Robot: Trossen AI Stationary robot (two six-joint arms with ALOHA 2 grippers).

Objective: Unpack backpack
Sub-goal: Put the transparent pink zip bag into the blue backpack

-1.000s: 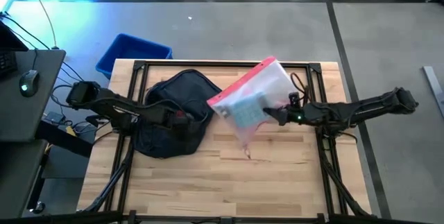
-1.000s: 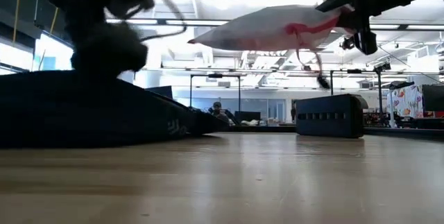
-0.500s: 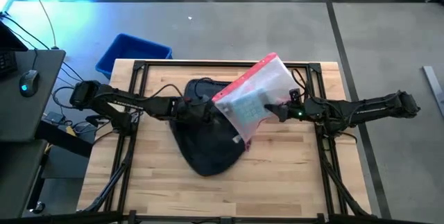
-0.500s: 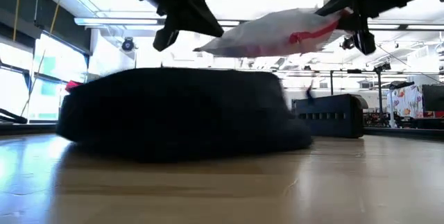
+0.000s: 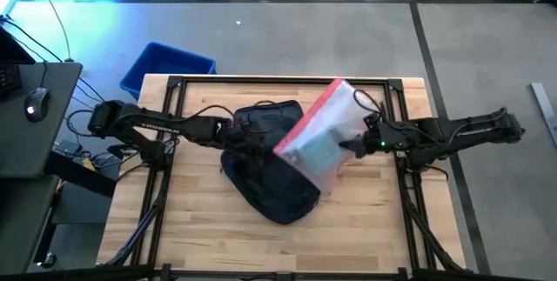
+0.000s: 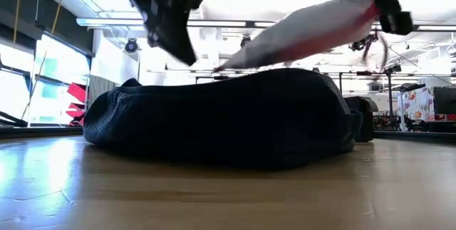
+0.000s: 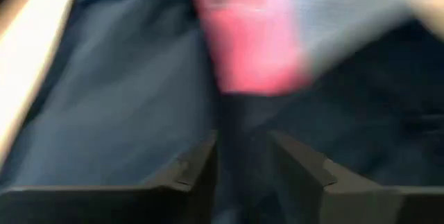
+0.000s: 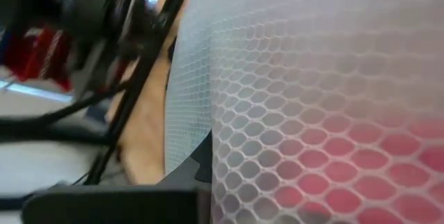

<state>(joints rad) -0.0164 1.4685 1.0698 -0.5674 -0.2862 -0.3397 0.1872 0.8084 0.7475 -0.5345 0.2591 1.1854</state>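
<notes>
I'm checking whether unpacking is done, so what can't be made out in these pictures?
- Backpack interior: high view, covered by its own fabric and the mesh pouch.
- Left end effector: low view, motion blur.
- Pouch contents: right wrist view, mesh fills the right part of the picture.
- Right end effector fingertips: hidden by the pouch.

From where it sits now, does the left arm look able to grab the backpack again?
Probably yes. The left gripper hangs just over the backpack, near its middle, with fabric right ahead of its fingers. The mesh pouch in the right gripper overlaps the bag's right side only.
</notes>
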